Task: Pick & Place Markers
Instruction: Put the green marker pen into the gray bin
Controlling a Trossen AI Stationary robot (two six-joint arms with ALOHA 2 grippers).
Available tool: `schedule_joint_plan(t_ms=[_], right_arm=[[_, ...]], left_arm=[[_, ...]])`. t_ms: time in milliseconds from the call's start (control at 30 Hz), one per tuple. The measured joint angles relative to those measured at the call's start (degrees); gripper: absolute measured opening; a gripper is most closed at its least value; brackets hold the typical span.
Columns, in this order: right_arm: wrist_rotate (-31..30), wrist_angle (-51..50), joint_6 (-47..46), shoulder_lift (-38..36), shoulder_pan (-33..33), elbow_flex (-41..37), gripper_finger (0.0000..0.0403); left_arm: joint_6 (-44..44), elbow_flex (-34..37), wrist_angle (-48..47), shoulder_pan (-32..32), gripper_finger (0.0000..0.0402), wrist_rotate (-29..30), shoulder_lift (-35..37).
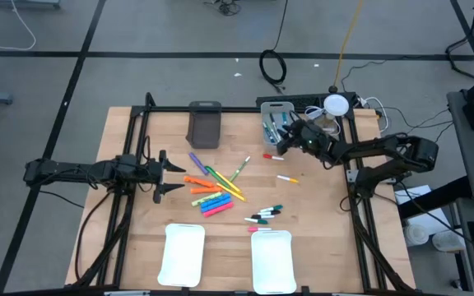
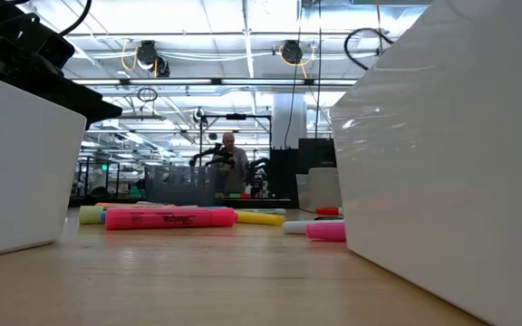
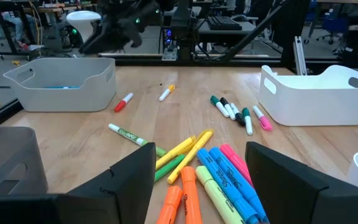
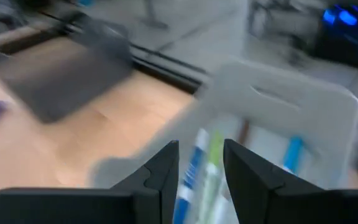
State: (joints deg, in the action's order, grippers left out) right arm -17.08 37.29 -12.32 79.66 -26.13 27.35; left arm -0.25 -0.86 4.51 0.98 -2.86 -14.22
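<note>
Two white trays sit at the table's near edge, well apart from each other. Just beyond them the markers lie loose on the wood: a small group of thin ones near the right tray, then the main pile of chunky ones at mid-table, orange, yellow, blue and pink side by side, with a purple one and a thin green one at its far side. Two more thin markers lie apart toward the right.

The left gripper hangs at the left of the pile, fingers spread wide, holding nothing.

At the far edge stand a dark bin and a light grey bin. The right gripper is over the light bin; its fingers stand a narrow gap apart, with a blue-and-white marker and a green one showing between them inside the bin. Whether it grips either, I cannot tell.
</note>
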Motion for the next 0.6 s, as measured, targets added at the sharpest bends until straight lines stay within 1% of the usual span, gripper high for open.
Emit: schedule_joint_plan(t_ms=[100,167,200,233,333,400,500,600], right_arm=[[8.5,6.8,3.1,0.0,1.9,0.8,0.0116],[13.1,7.5,5.7,0.0,4.0,3.5,0.0116],[13.9,5.7,7.1,0.0,5.1,5.4,0.0116],[14.3,2.6,8.6,0.0,6.3,7.7,0.0116],[14.2,-14.4,15.0,0.4,9.5,16.7,0.0116],[14.2,-22.8,19.9,3.3,11.8,23.0,0.0117],[14.5,-33.2,27.5,7.0,15.5,29.1,0.0117],[14.7,-35.6,33.9,11.9,18.2,33.6,0.0117]], left_arm=[[0.0,0.0,0.0,0.0,0.0251,0.0,0.0],[0.0,0.0,0.0,0.0,0.0251,0.0,0.0],[0.0,0.0,0.0,0.0,0.0251,0.0,0.0],[0.0,0.0,0.0,0.0,0.0251,0.0,0.0],[0.0,0.0,0.0,0.0,0.0251,0.0,0.0],[0.0,0.0,0.0,0.0,0.0251,0.0,0.0],[0.0,0.0,0.0,0.0,0.0251,0.0,0.0],[0.0,0.0,0.0,0.0,0.0251,0.0,0.0]])
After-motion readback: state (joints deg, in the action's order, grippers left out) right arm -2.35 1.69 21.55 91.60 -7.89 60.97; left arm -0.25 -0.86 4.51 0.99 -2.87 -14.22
